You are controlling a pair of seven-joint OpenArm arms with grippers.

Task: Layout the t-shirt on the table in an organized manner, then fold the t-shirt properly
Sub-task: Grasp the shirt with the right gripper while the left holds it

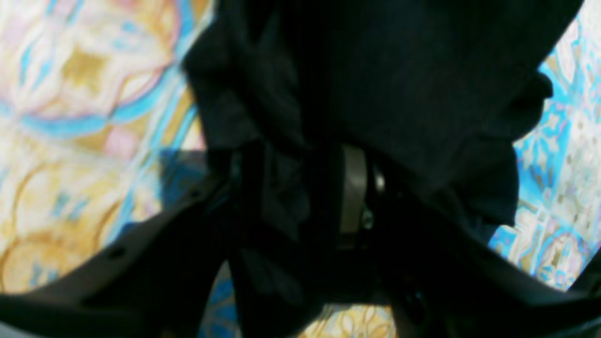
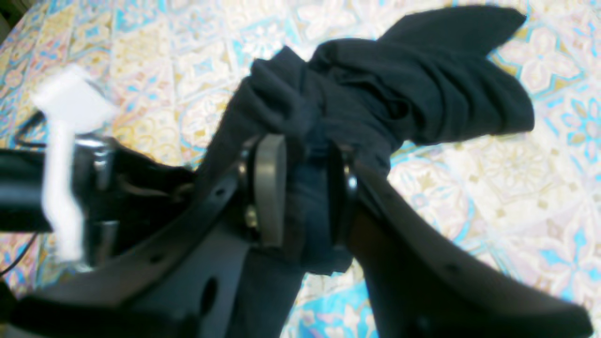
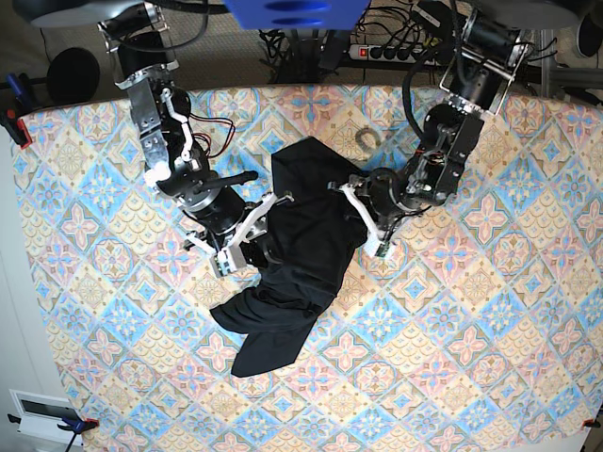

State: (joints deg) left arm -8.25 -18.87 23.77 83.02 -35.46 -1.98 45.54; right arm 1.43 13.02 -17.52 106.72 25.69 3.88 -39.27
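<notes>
Black soft-fabric t-shirt lies bunched mid-table, between both arms on the pastel diamond-tiled table. Left gripper is closing on cloth and right gripper is part open. To my eye they should grip the cloth and draw apart evenly, letting it spread flat.

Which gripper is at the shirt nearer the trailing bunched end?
The right gripper. It is part open at the t-shirt just above the bunch lying on the table; the left gripper is closing on the opposite edge, lower down.
</notes>
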